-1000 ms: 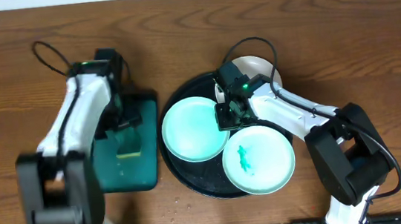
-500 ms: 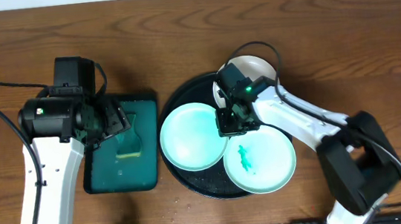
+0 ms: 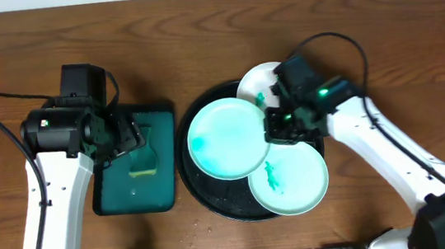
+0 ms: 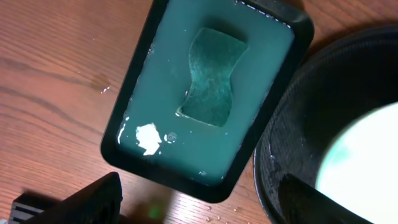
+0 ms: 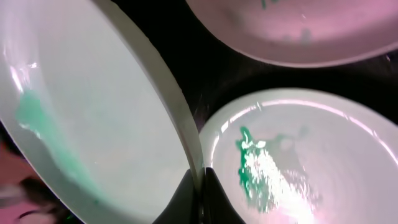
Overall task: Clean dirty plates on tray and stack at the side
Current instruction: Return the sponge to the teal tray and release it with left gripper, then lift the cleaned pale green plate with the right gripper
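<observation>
Right gripper (image 3: 279,125) was pinched shut on the rim of a mint-green plate (image 3: 224,139), held over the black tray's (image 3: 214,202) left half. A second smeared mint plate (image 3: 294,179) lay at that tray's near right, a white plate (image 3: 255,84) at its far edge. Left gripper (image 3: 127,137) gaped empty over the teal tray (image 3: 122,193) beside it.

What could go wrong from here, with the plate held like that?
1. The right gripper pinches the lifted mint-green plate only at its thin rim; it may slip and drop onto the other mint-green plate or the white plate.
2. The sponge sits in liquid in the teal tray; the open left gripper might drip it across the table.
</observation>
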`<state>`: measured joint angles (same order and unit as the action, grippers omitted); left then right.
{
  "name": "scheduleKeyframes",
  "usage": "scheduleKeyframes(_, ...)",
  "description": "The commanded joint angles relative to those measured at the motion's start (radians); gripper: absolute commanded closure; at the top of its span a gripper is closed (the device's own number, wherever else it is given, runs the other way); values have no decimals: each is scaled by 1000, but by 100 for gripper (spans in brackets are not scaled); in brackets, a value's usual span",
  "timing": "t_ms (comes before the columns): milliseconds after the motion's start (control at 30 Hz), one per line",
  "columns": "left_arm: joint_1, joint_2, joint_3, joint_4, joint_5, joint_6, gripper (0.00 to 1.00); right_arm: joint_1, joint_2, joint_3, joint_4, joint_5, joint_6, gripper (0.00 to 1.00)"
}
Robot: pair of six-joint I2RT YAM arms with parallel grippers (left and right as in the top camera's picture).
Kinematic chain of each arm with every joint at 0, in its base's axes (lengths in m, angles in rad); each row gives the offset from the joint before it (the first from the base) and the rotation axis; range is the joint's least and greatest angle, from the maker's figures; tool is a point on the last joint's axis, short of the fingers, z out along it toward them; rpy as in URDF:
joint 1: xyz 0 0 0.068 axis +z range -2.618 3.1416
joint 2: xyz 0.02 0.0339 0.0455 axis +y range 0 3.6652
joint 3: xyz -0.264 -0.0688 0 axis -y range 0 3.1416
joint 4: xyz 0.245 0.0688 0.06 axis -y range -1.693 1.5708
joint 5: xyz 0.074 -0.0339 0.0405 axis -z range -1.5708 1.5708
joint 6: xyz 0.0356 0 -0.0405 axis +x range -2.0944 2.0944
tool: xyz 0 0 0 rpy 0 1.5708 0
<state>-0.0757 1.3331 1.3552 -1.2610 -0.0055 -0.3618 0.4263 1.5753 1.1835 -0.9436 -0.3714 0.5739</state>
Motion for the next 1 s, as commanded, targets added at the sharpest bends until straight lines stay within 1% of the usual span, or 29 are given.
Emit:
scheduleKeyframes(0,-2,2,15,-15,-2,6,19,-50,-24,0,-32,-214,-75,99)
scheduleKeyframes(133,-2,2,15,-23,-2,6,19,-93,-24,0,-92,-347,-214,99)
scheduleKeyframes(267,-2,2,15,-23,-1,5,19,-100,-24,-2,-85,-342,-302,99)
scheduleKeyframes(533,-2,2,15,-21,-2,6,19,-100,-24,-2,62,-49,-290,99)
scheduleKeyframes(700,-2,2,15,-18,-2,6,19,-99,-24,-2,79,130,-291,99)
scheduleKeyframes(967,-2,2,15,5,-10,6,19,-73,-26,0,48,203,-297,99)
